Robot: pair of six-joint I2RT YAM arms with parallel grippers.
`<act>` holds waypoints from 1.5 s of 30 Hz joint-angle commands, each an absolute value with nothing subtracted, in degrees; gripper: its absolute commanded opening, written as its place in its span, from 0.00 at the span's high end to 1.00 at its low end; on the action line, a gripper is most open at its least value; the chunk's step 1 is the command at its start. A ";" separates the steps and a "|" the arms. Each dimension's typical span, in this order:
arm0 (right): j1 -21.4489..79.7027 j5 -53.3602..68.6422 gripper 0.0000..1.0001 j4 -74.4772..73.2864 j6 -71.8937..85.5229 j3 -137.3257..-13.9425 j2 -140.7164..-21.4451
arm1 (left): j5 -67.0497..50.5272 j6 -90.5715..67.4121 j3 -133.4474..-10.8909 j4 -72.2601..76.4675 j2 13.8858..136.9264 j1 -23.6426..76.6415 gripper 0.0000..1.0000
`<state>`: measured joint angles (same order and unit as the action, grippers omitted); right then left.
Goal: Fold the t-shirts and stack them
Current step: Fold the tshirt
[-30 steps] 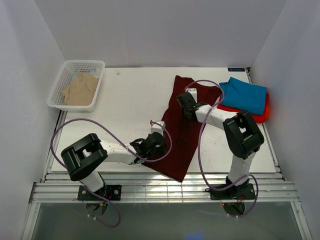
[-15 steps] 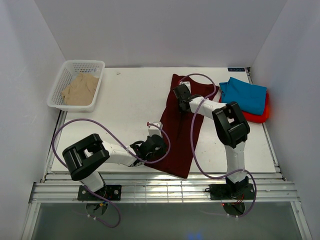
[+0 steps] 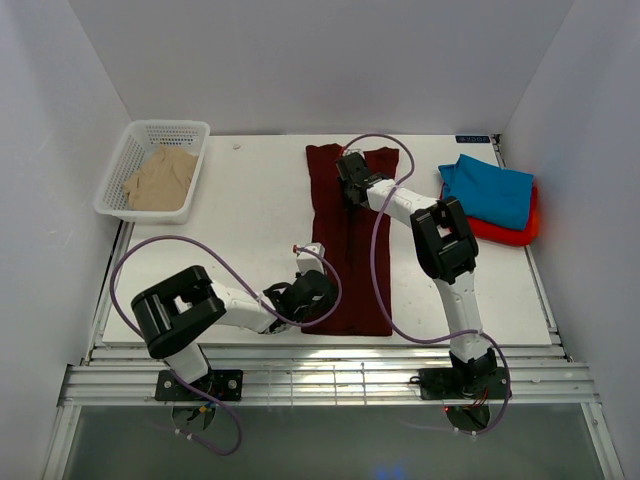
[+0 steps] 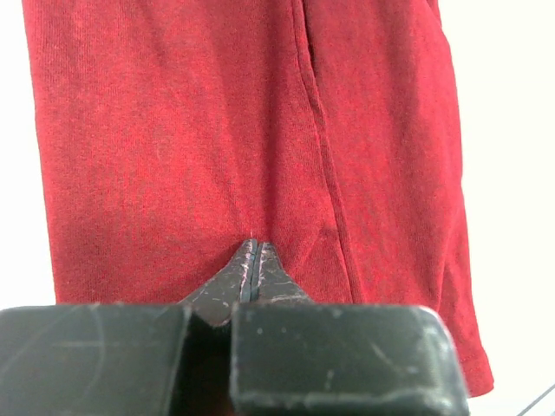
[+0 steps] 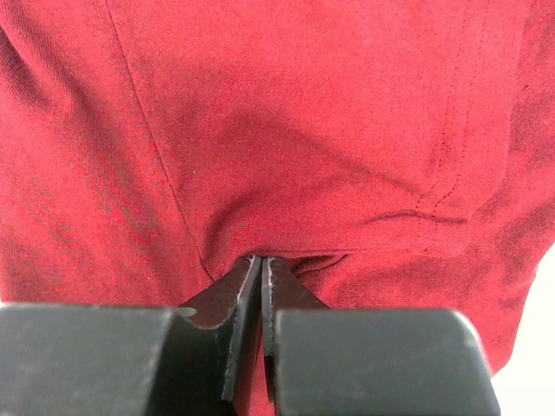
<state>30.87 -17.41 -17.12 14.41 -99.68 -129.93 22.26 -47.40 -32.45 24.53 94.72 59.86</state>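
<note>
The dark maroon t-shirt (image 3: 340, 250) lies as a long narrow strip running from the far side to the near side of the table. My left gripper (image 3: 318, 297) is shut on its near end; in the left wrist view the tips (image 4: 254, 244) pinch the cloth (image 4: 217, 130). My right gripper (image 3: 350, 190) is shut on the far end, where the cloth (image 5: 303, 130) puckers at the tips (image 5: 261, 258). A folded teal-blue t-shirt (image 3: 490, 190) rests on a red-orange one (image 3: 505, 232) at the right. A beige t-shirt (image 3: 160, 178) lies crumpled in the basket.
The white mesh basket (image 3: 150, 128) stands at the far left of the table. Purple cables loop from both arms, one crossing over the maroon cloth. White walls close in the table on three sides.
The maroon t-shirt has swung from a slant to a straight strip and shifted left. My right gripper moved left and farther back with its end; my left gripper stayed near the front edge.
</note>
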 commanded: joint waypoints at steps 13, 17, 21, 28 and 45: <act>36.20 -31.11 0.53 -14.32 12.39 -72.53 -91.87 | 27.59 -32.44 -42.36 10.03 82.63 61.08 0.82; 40.77 -30.42 0.49 -18.79 19.49 -60.68 -77.80 | 30.14 -34.79 -42.19 3.36 76.91 61.26 0.44; 45.86 -26.73 0.49 -22.85 28.28 -50.67 -70.33 | 30.77 -41.82 -37.38 -5.09 74.71 61.35 0.36; 57.73 -26.01 0.50 -26.54 44.28 -37.73 -61.88 | 25.67 -51.23 -27.26 -6.85 70.23 62.05 0.34; 74.44 -31.73 0.51 -36.03 67.50 -29.89 -63.72 | 24.78 -63.63 -20.66 -6.50 68.82 70.04 0.35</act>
